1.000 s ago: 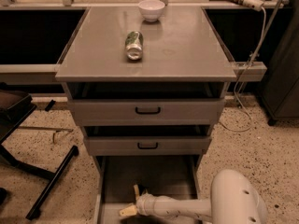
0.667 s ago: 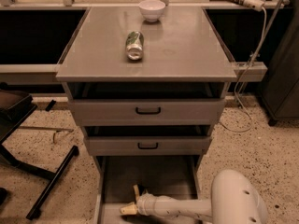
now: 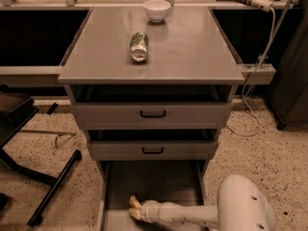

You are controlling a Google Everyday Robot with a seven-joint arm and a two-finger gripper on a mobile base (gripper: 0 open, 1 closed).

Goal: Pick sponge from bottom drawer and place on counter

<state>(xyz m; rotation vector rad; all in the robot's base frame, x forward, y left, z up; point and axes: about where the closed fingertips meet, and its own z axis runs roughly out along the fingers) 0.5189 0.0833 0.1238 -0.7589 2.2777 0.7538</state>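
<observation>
The bottom drawer (image 3: 159, 183) stands pulled open under two shallower drawers. The pincer (image 3: 134, 209) reaches low into it from the right, over the left part of its grey floor. It is partly open and closing, but I cannot tell where the sponge is. On the desk (image 3: 192, 52) lie a green-and-silver can (image 3: 139, 46) on its side and a white bowl (image 3: 157, 10).

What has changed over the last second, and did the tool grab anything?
Almost nothing, except that the tool has closed partway. The tool stays low in the open bottom drawer, with at most a slight change of pose. No sponge shows, and nothing is seen being taken hold of or let go. The green-and-silver can and white bowl sit on the counter as before.
</observation>
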